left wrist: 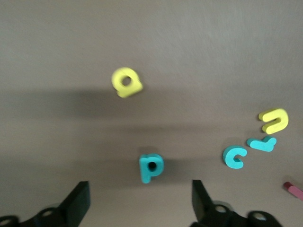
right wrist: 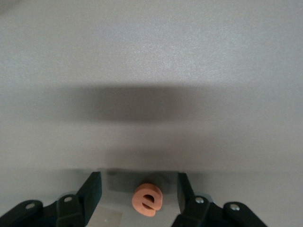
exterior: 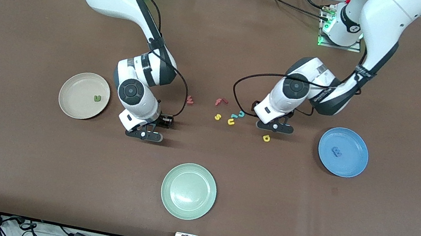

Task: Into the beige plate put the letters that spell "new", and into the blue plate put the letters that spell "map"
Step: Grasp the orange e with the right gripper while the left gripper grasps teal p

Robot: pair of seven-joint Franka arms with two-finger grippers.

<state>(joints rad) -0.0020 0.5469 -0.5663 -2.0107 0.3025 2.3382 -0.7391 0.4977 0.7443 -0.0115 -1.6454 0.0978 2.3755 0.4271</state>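
Letters in the front view: green n (exterior: 98,98) in the beige plate (exterior: 71,105), blue m (exterior: 336,152) in the blue plate (exterior: 352,165), the others loose on the worktop (exterior: 16,154). Left wrist view: teal p (left wrist: 151,167) before the left gripper (left wrist: 141,198), jaws apart. Right wrist view: orange e (right wrist: 147,199) between the right gripper's (right wrist: 139,191) parted jaws.

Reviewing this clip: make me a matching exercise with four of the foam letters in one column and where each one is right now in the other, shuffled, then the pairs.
Letters:
1. green n
2. blue m
3. orange e
4. teal p

Places:
A. on the table between the open left gripper's fingers
B. in the blue plate
C. in the beige plate
D. between the right gripper's fingers

Pairs: 1-C, 2-B, 3-D, 4-A
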